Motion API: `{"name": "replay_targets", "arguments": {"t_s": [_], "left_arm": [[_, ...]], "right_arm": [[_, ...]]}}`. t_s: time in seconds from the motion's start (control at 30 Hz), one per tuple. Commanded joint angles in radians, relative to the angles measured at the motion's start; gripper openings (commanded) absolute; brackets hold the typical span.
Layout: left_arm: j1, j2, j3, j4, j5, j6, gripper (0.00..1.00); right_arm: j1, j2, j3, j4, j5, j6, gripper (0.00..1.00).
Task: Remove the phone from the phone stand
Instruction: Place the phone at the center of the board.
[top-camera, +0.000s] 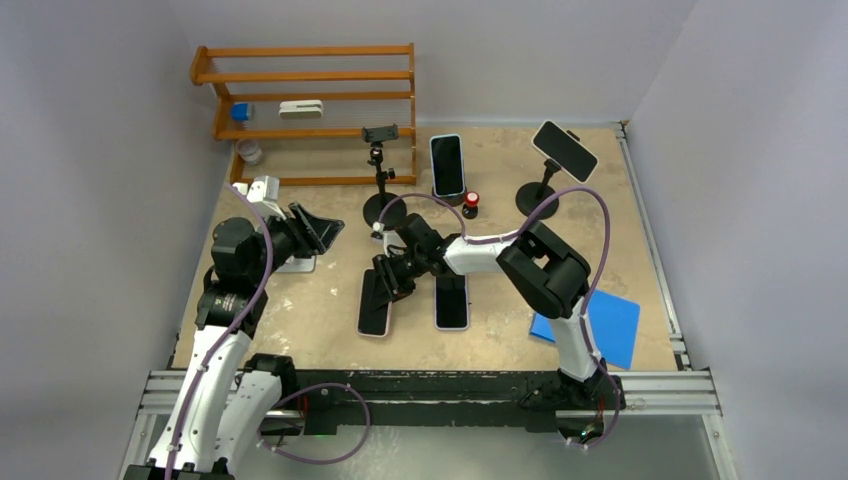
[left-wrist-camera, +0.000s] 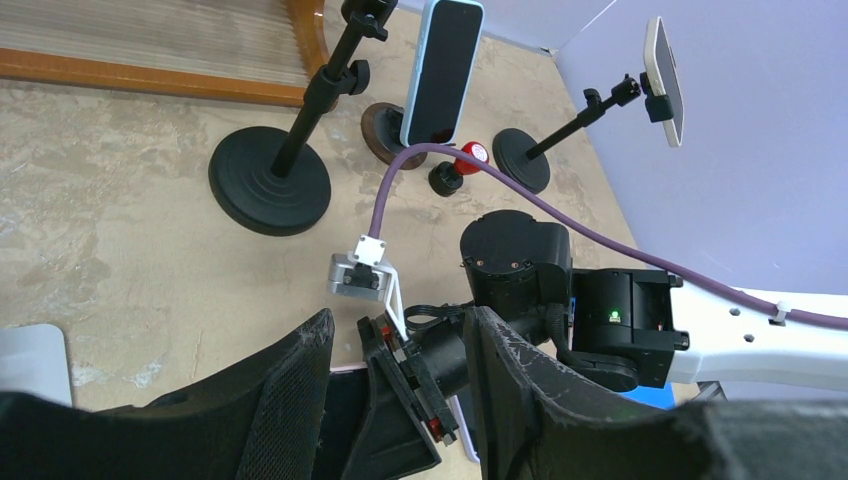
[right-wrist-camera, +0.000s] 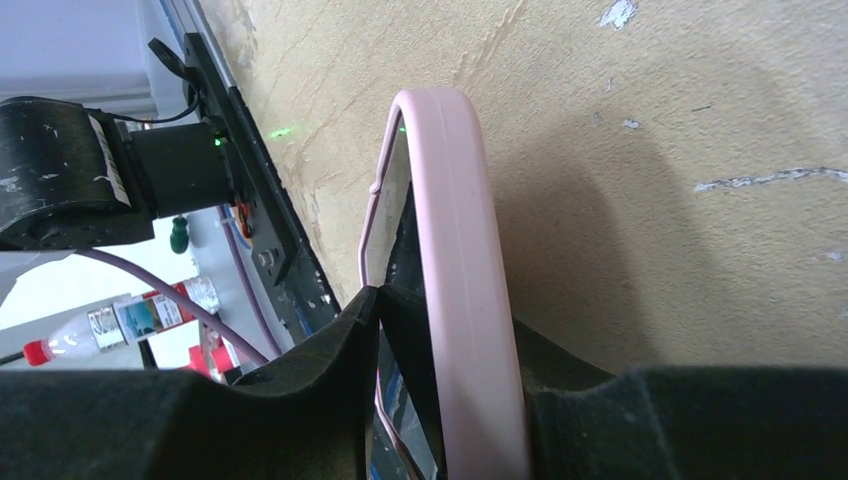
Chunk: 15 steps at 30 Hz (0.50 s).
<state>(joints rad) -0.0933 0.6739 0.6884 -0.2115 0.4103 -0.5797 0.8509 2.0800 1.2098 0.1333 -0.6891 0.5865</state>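
Observation:
A pink-cased phone (top-camera: 374, 310) lies on the table at centre, its upper end between the fingers of my right gripper (top-camera: 392, 275). In the right wrist view the jaws lie on both faces of the pink phone (right-wrist-camera: 450, 200): one finger is against the screen and the other is under its back, next to the table. My right gripper (right-wrist-camera: 455, 320) is opening around it. An empty black phone stand (top-camera: 381, 170) stands just behind. My left gripper (top-camera: 315, 232) hovers to the left, open and empty. In the left wrist view my left gripper (left-wrist-camera: 400, 330) looks onto the right arm's wrist.
A second dark phone (top-camera: 452, 302) lies beside the pink one. A blue phone (top-camera: 448, 165) leans on a round base, and another phone (top-camera: 565, 150) sits on a stand at the back right. Also here: a red knob (top-camera: 470, 203), a wooden rack (top-camera: 305, 110) and a blue pad (top-camera: 600, 325).

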Motion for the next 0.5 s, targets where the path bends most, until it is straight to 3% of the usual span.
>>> {"name": "replay_targets", "arguments": {"t_s": [0.0,0.47], "left_arm": [[-0.007,-0.012,-0.003,0.02,-0.011,0.021,0.49],[-0.008,-0.009,-0.003,0.02,-0.009,0.02,0.49]], "right_arm": [[-0.021,-0.004,0.01,-0.064,0.257,-0.087,0.37],[-0.055,-0.041,-0.02,-0.08,0.33,-0.117,0.43]]}}
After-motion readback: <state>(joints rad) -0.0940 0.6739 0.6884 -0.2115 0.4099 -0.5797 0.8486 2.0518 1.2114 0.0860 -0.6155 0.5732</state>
